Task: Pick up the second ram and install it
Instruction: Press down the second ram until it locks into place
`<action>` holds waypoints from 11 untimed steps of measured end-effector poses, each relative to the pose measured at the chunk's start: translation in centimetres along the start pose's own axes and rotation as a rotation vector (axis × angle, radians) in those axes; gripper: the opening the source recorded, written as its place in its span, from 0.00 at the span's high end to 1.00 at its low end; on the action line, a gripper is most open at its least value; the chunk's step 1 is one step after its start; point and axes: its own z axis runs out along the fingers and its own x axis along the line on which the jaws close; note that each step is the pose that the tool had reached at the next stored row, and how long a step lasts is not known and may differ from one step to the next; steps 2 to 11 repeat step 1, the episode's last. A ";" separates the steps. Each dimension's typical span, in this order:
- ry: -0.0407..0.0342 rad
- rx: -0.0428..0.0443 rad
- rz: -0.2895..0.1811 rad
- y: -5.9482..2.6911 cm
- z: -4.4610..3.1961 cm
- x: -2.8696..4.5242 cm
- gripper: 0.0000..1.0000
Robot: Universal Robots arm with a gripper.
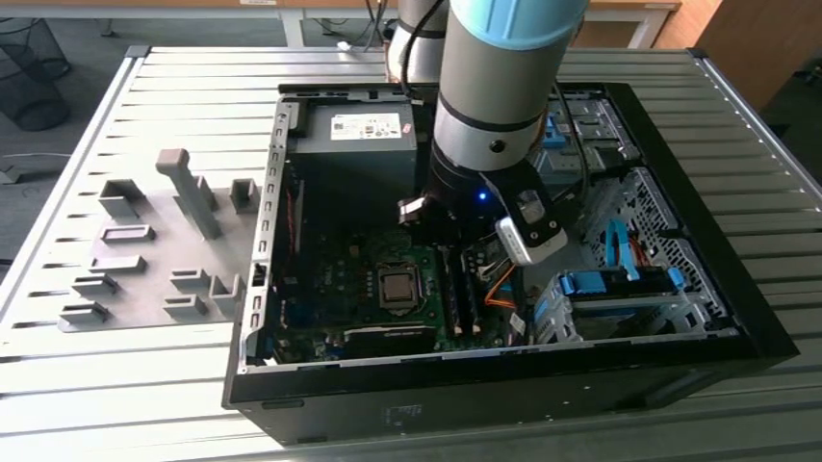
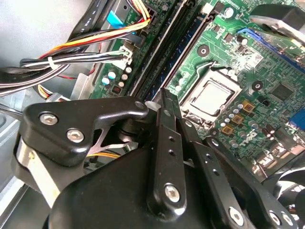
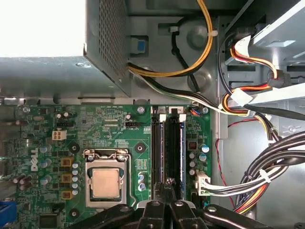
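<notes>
The gripper, fingers pinched together, hung directly over the memory slots; the second ram stood seated lengthwise ahead.

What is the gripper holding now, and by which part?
Cannot tell. The gripper stands right over the thin bluish-green ram stick; any hold on it is hidden.

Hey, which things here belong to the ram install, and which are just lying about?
Job: gripper, bluish ram stick in its slot, black memory slots.
Lying about: grey holder blocks, power supply, processor socket, cable bundles.
</notes>
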 end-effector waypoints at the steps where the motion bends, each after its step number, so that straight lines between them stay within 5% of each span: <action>1: 0.0000 0.0000 0.000 0.00 0.00 0.00 0.89; 11: 0.0000 0.0000 0.000 0.00 0.00 0.00 0.89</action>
